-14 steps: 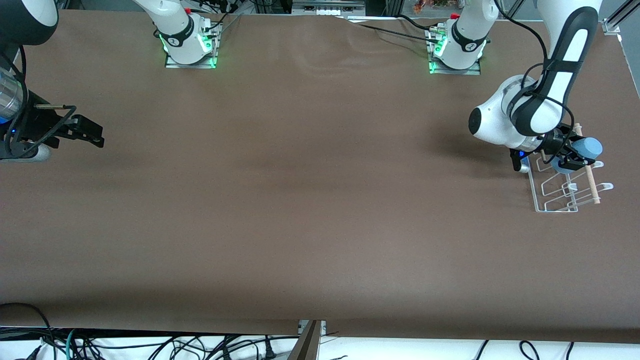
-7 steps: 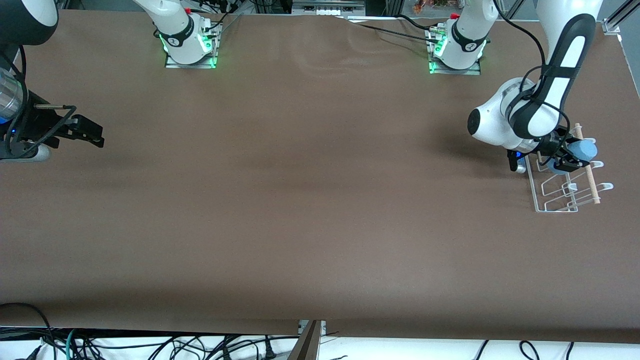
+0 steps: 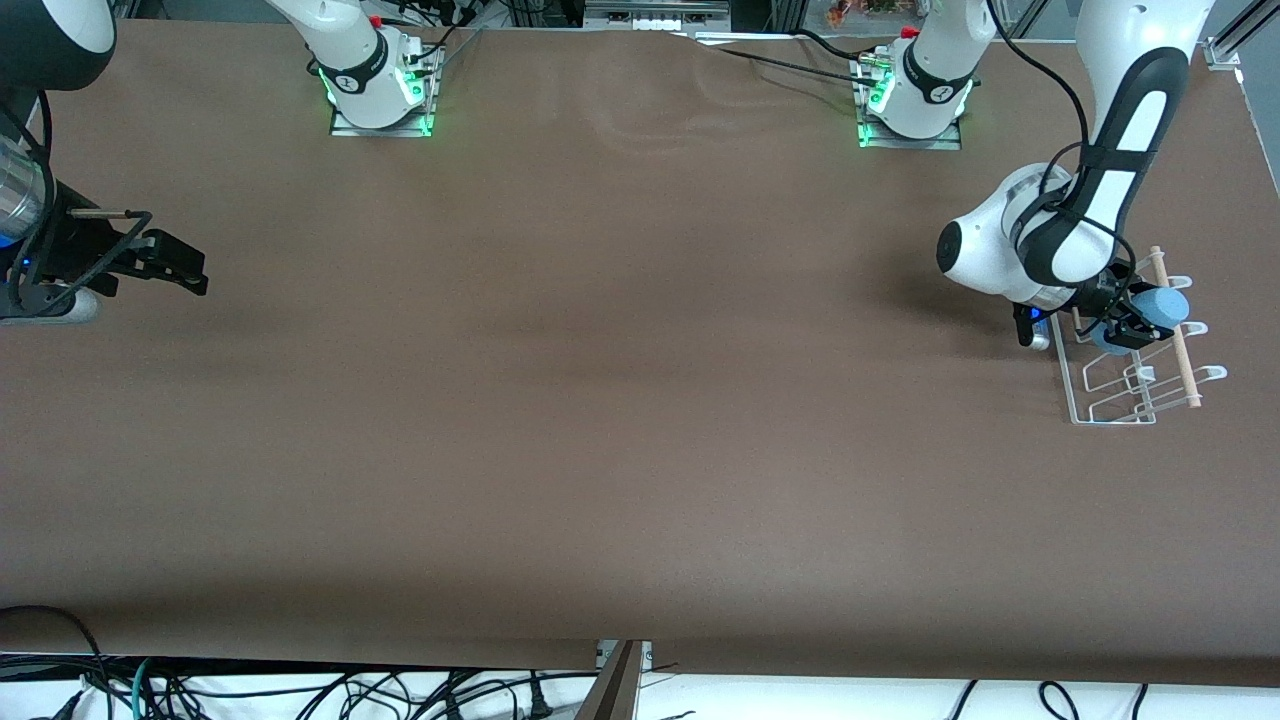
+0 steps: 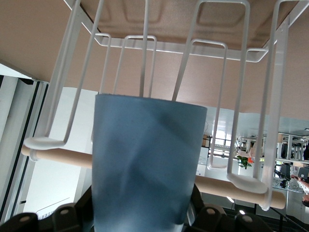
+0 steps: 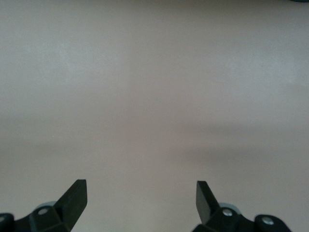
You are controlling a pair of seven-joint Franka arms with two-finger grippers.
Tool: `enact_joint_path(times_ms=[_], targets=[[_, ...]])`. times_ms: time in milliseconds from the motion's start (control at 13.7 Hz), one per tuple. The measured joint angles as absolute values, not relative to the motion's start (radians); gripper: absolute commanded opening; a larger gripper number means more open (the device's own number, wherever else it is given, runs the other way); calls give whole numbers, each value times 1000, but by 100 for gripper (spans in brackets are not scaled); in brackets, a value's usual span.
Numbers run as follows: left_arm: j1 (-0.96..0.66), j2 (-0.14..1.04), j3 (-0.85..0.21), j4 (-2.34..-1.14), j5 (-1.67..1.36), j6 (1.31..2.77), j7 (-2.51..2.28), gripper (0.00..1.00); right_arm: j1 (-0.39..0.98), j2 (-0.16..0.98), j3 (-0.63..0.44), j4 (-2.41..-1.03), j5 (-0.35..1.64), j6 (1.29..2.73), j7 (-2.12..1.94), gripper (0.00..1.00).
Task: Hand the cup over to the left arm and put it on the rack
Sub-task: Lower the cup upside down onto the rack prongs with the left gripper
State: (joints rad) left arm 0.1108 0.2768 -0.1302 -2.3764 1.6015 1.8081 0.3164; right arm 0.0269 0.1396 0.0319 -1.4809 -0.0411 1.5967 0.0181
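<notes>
Front view showed the placing step: the left claw [image 3: 1128, 322], clamped on the cup [image 3: 1160, 304], held it over the rack [image 3: 1110, 385] at the surface's three o'clock edge, needing lowering onto a loop, while the right claw [image 3: 185, 268] waited wide open at nine o'clock.

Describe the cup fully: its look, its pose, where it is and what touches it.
The cup is a small light-blue tumbler, matte and plastic-looking, tapered, with no handle. It lies tilted on its side, not upright, held in the shut jaws of the left gripper over the end of the white wire rack farthest from the front camera. In the left wrist view its body stands against the rack's wire loops and the wooden dowel; whether it touches them cannot be told.
</notes>
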Motion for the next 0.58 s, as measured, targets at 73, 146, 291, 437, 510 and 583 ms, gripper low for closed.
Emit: enact_joint_path(times_ms=[73,146,291,437,510,583], targets=[[111,281,-130,-2376,1601,1809,307,2,27,140,32,-1481,-41,1597,18,100],[111,287,-130,-2376,1601,1809,298,14,27,140,32,-1481,-41,1597,18,100],[111,293,-131,-2376,1601,1809,290,25,27,140,32,-1481,-41,1597,18,100],[111,294,-131,-2376,1602,1809,288,26,26,140,32,-1481,-41,1597,18,100],[111,294,-131,-2376,1602,1809,287,55,26,140,32,-1481,-41,1597,18,100],[111,294,-132,-2376,1602,1809,287,100,26,140,32,-1481,-41,1597,18,100]])
